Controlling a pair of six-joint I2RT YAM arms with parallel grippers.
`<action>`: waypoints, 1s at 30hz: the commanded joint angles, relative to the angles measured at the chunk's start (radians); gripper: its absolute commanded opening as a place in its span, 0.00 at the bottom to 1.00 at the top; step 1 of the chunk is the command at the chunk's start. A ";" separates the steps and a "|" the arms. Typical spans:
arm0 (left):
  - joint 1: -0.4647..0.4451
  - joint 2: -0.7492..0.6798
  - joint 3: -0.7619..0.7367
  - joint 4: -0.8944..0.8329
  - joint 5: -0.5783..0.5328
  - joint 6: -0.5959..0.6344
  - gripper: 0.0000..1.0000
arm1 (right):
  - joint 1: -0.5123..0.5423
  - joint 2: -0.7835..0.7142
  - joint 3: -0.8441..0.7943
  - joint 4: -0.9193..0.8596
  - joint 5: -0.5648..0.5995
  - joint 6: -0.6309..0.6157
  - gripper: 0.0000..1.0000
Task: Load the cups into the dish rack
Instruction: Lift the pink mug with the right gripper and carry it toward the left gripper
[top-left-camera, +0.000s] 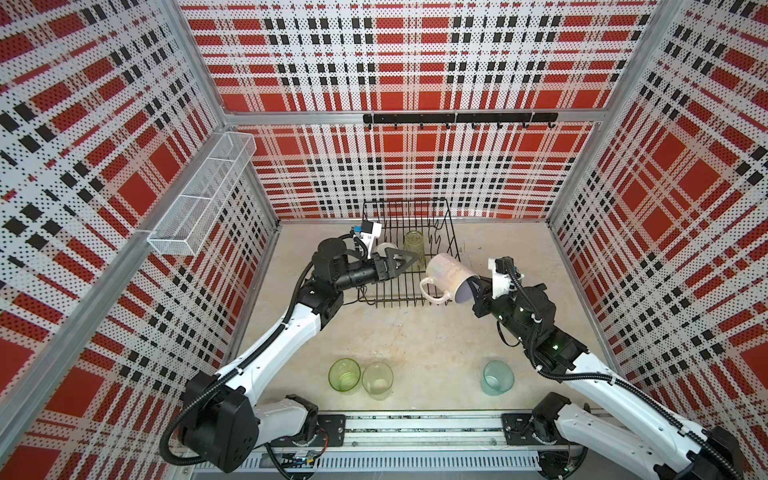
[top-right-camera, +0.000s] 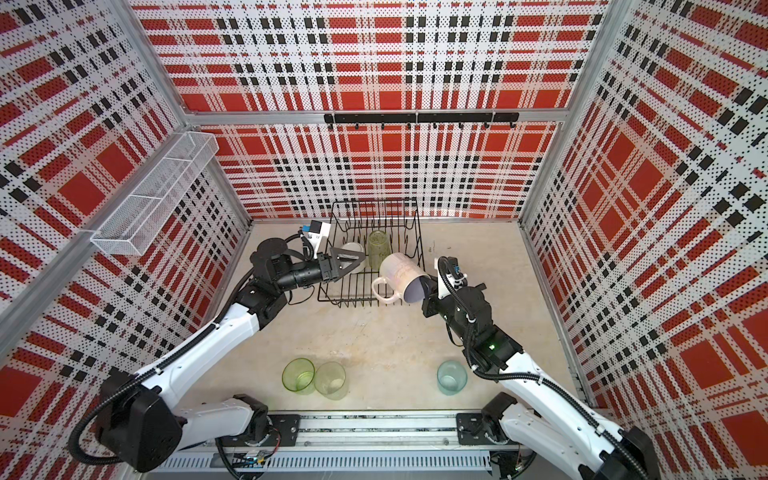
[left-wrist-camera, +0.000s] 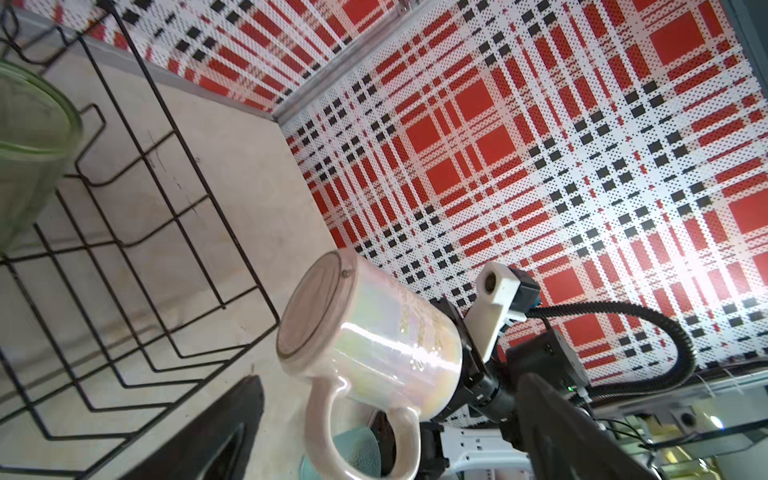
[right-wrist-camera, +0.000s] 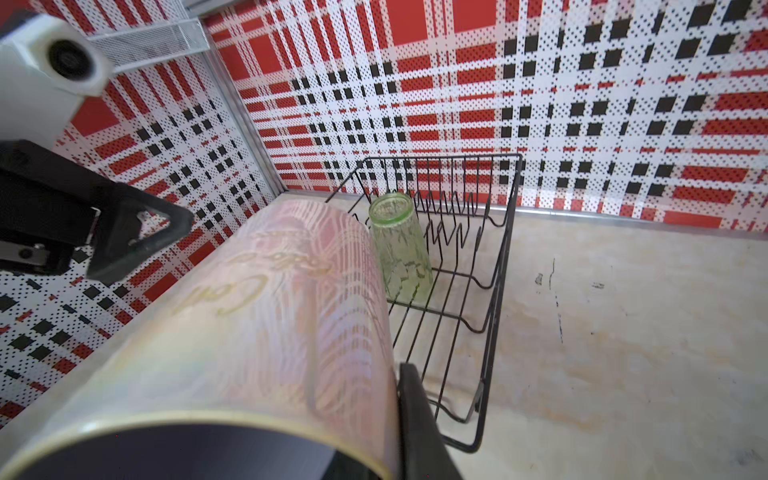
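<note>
The right gripper (top-left-camera: 469, 289) is clamped on the rim of the pale pink mug (top-left-camera: 445, 272), with one finger inside the lilac mouth and one outside. It holds the mug clear of the worktop (top-left-camera: 415, 340). The mug is tipped, with its base pointing far and left, its mouth toward the gripper and its handle hanging on the near side. In both top views it sits at the near right corner of the dish rack (top-left-camera: 397, 300).

The left gripper (top-left-camera: 409, 262) has its jaws spread wide and grips nothing. It hovers over the left part of the rack, just beside a white mug (top-right-camera: 353, 248) that it partly hides. Whether the two touch cannot be told.

One green tumbler (right-wrist-camera: 401, 245) stands mouth down inside the rack, toward the far side.

Three tumblers stand mouth up on the near part of the worktop. A second green tumbler (top-left-camera: 345, 374) and the pale frosted tumbler (top-left-camera: 377, 380) stand close together at the near left. The teal tumbler (top-left-camera: 498, 377) stands well apart at the near right.
</note>
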 joint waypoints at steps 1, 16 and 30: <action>-0.011 0.022 -0.001 0.042 0.040 -0.042 0.98 | 0.002 -0.033 -0.002 0.320 -0.062 -0.033 0.00; -0.106 0.115 0.045 0.128 0.176 -0.090 0.97 | 0.002 0.025 -0.010 0.438 -0.303 -0.084 0.00; -0.113 0.118 -0.072 0.569 0.224 -0.428 0.98 | 0.003 0.123 -0.025 0.547 -0.444 -0.156 0.00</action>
